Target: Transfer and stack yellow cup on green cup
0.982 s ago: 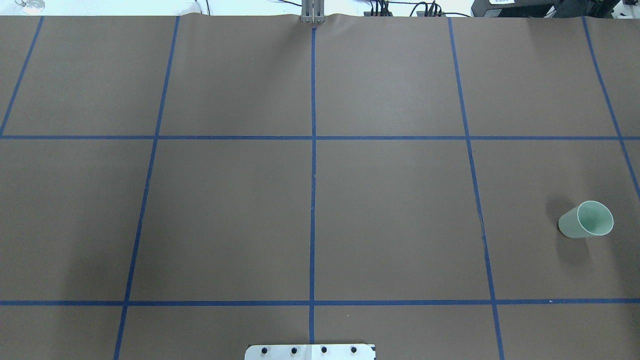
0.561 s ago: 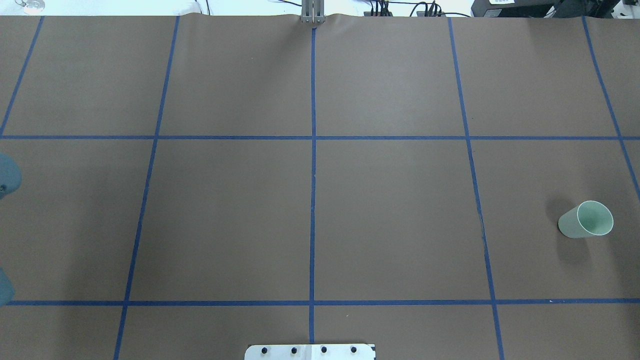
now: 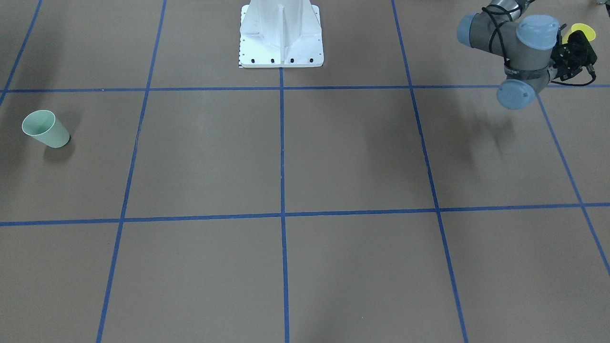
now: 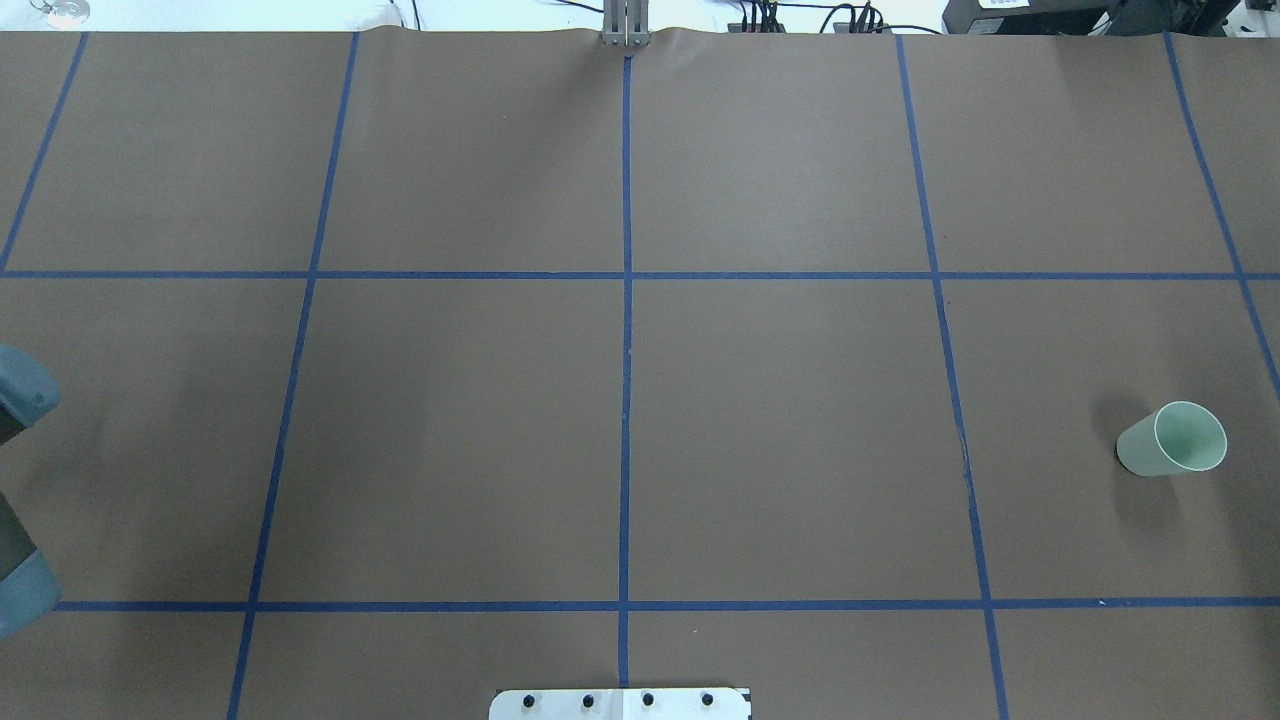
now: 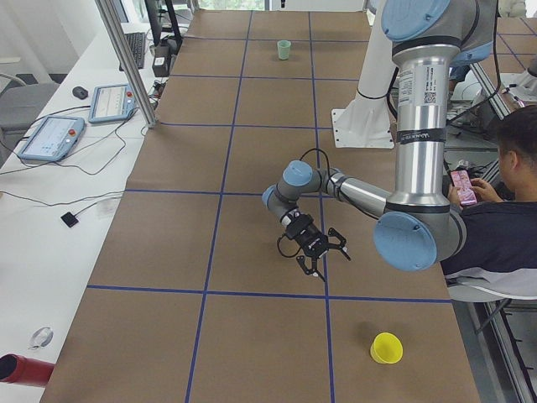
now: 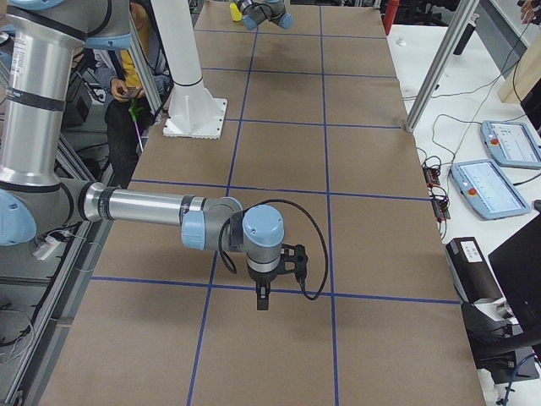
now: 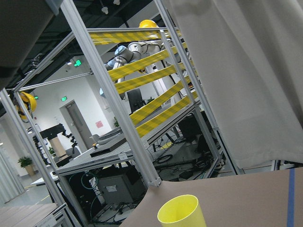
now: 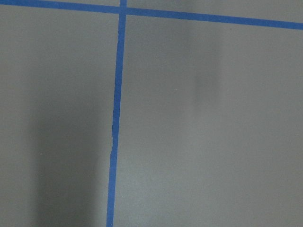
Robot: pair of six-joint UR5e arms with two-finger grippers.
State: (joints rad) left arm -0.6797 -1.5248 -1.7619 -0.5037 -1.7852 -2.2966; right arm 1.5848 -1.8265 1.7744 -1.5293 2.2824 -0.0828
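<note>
The yellow cup (image 5: 387, 348) stands upright near the table's left end; it also shows in the front-facing view (image 3: 584, 31), half hidden behind my left gripper, and low in the left wrist view (image 7: 182, 212). My left gripper (image 5: 325, 260) is open and empty, held above the table short of the yellow cup, not touching it; in the front-facing view it (image 3: 577, 49) is dark. The green cup (image 4: 1172, 440) stands upright at the far right end (image 3: 45, 128). My right gripper (image 6: 262, 301) points down over the table; I cannot tell whether it is open or shut.
The white robot base (image 3: 281, 38) stands at the table's near edge. A seated person (image 5: 503, 176) is beside the table behind my left arm. An aluminium post (image 5: 126, 59) and tablets (image 5: 52, 138) are on the operators' side. Blue tape lines (image 4: 626, 400) grid the brown table.
My left arm's blue-grey joints have come further into the overhead view from the left edge. The green cup has not moved.
</note>
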